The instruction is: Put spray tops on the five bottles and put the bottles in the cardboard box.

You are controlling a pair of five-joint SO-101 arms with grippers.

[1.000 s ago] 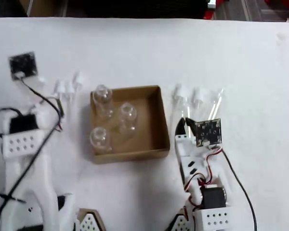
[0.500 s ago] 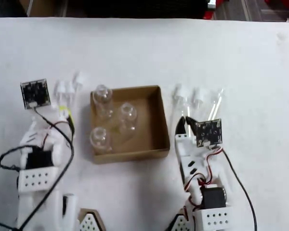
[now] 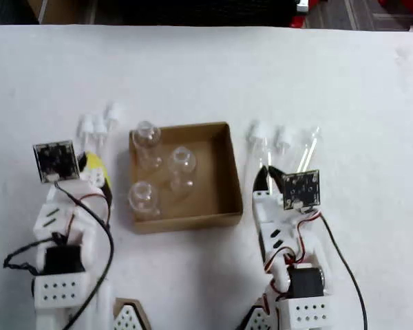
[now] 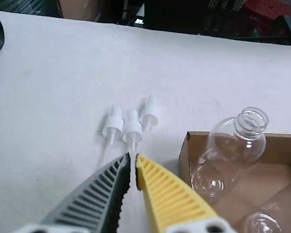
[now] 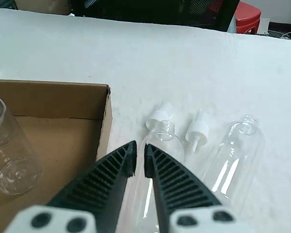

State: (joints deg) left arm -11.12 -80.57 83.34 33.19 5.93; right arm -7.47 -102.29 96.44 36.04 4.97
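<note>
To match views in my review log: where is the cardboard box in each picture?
High view: the cardboard box sits at the middle of the table.
Left wrist view: the cardboard box lies beside the left gripper, on its yellow finger's side.
Right wrist view: the cardboard box lies beside the right gripper, opposite the two lying bottles.
Shared landmark: the clear bottles inside it.

L arm (image 3: 55,223): white plastic shell w/ slots, perforated block near the base, black servo body (image 3: 60,261), looping black cable (image 3: 109,240), thin red wires. L gripper (image 4: 131,162): ribbed fingers, one grey (image 4: 99,194), one yellow (image 4: 169,194), white mounts w/ screw holes. R arm (image 3: 279,237): same white shell, black motor (image 3: 304,280), red and black wires. R gripper (image 5: 139,153): both ribbed fingers black. Square black L cam board (image 3: 56,162) and R cam board (image 3: 301,189) at the wrists.
</note>
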